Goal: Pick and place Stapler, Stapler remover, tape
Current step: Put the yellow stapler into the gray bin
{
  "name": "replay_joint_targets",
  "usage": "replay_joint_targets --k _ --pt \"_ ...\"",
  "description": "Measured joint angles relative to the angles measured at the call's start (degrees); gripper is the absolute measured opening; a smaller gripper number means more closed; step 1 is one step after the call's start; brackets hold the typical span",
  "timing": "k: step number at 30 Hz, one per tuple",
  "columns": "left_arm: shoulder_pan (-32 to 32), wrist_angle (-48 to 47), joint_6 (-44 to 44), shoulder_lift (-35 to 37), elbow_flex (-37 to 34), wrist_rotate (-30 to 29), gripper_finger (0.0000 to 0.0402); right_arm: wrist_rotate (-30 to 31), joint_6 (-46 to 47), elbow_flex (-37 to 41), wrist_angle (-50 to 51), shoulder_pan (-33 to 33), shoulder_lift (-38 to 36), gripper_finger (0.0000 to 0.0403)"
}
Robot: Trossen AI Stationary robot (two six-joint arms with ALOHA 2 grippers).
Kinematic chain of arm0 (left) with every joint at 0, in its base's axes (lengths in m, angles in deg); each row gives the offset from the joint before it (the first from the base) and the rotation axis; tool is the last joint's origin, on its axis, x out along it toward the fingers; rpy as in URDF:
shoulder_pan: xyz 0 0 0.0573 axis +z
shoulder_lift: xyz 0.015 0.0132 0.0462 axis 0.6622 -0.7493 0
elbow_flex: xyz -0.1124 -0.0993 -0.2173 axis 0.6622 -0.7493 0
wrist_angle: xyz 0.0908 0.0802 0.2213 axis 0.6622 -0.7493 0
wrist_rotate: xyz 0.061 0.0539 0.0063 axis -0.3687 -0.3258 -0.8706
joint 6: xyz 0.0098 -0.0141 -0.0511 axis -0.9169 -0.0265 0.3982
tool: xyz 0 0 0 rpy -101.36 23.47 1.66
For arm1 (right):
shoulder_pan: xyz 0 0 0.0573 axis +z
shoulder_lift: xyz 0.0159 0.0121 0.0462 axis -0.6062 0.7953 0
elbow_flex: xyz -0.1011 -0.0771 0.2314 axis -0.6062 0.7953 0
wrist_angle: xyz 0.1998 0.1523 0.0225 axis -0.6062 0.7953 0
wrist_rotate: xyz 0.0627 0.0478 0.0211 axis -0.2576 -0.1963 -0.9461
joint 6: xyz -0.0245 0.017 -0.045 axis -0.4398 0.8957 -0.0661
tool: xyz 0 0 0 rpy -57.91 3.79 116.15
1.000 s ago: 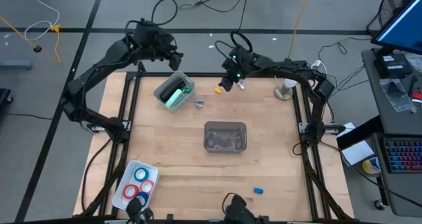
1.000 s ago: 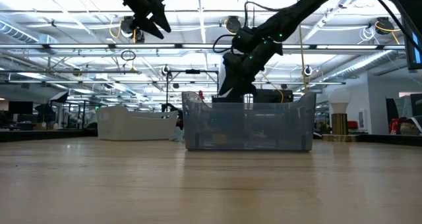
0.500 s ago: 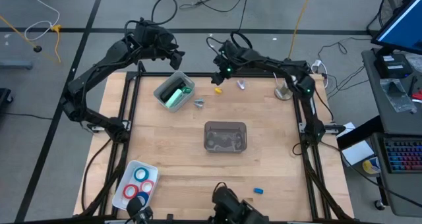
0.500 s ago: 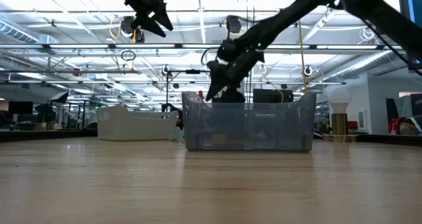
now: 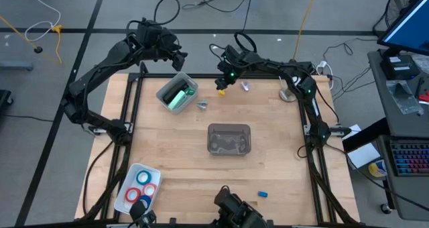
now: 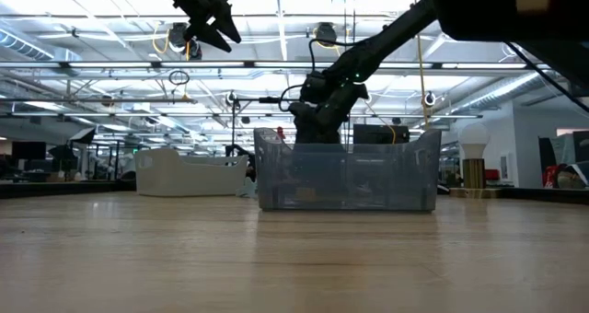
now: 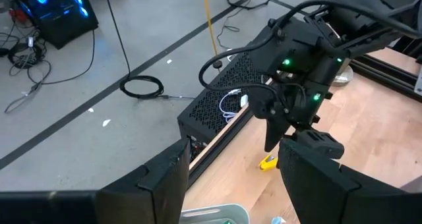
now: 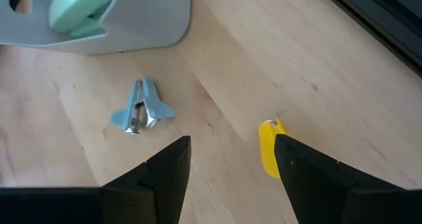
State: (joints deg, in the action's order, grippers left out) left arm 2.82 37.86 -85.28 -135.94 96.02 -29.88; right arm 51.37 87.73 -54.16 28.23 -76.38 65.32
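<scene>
Right gripper (image 5: pixel 222 82), fingers spread and empty, hovers upper centre near a yellow piece (image 8: pixel 268 147). Stapler remover (image 8: pixel 140 109) lies lower-left; centre over it before descending. Left gripper (image 5: pixel 175 59) open, idle.

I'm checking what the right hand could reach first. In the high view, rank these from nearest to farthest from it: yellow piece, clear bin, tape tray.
From the right hand:
1. Yellow piece, on the table right beside it.
2. Clear bin, mid-table.
3. Tape tray, at the opposite near-left corner.
</scene>
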Motion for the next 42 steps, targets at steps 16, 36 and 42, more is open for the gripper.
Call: replay_joint_targets --k 16,36,42 --pt "-0.02 -0.04 0.00 0.00 -0.02 2.52 0.0232 1.41 3.28 0.08 2.06 -1.53 -0.04 0.0214" --pt "-0.18 -0.08 -0.25 -0.02 -0.07 6.00 0.0232 0.89 -3.39 0.09 3.76 -0.92 -0.04 0.0214" --pt "-0.20 -0.09 -0.24 -0.02 -0.06 6.10 0.0232 -0.48 -1.64 0.23 3.61 -0.22 2.97 0.0214"
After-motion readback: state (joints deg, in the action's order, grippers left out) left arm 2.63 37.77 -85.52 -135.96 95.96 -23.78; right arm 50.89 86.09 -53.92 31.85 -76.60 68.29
